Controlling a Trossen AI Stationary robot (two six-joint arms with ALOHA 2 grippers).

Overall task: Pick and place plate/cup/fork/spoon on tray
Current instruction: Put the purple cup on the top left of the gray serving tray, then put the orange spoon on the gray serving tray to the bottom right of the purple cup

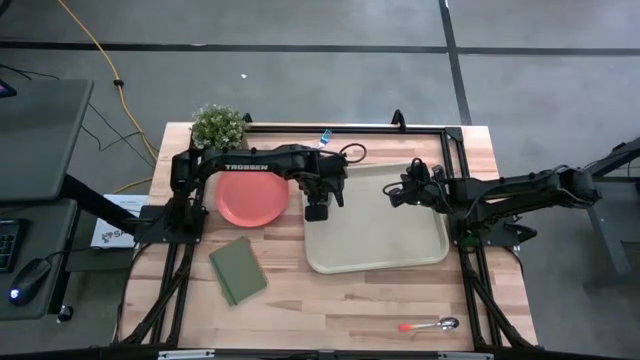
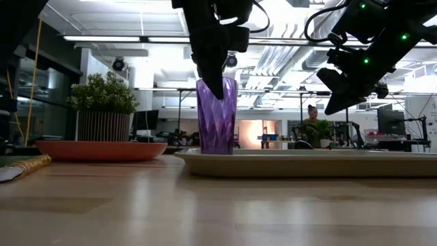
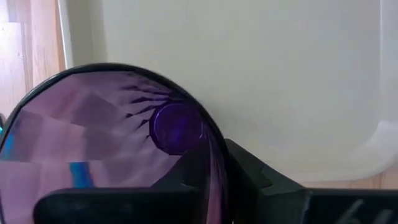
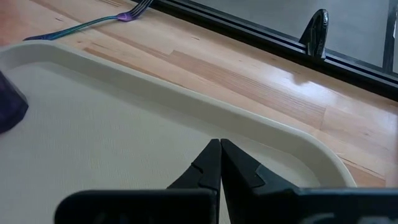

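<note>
While the left gripper (image 2: 213,72) hangs over the left end of the large beige rectangular plastic tray (image 1: 400,250), its dark fingers (image 3: 249,177) are clamped on the rim of the small translucent purple plastic cup (image 2: 216,116). In the low view this tumbler stands upright, long axis vertical and mouth up, its base down at the tray's rim line; whether it actually touches the tray floor cannot be told. The left wrist view looks straight down into it, showing the round purple bottom over the cream tray surface near a rounded corner.

Hovering above the tray's far right part, the right gripper (image 4: 220,163) has its fingertips pressed together with nothing between them.

Beside the tray's left edge, on the wooden table (image 1: 330,310), lies the round flat orange-red plastic plate (image 1: 250,198), partly under the left arm. Beyond the tray's far rim, the slim fork (image 4: 87,25) with a light-blue handle lies flat on the wood, its long axis slanting steeply away from that rim. Near the table's front edge, well apart from the tray, the small metal spoon (image 1: 430,325) lies with its long axis across the table, orange handle tip to the left, silver bowl to the right.

A green rectangular pad (image 1: 237,269) lies in front of the plate, and a potted green plant (image 1: 218,126) stands at the far left corner.
</note>
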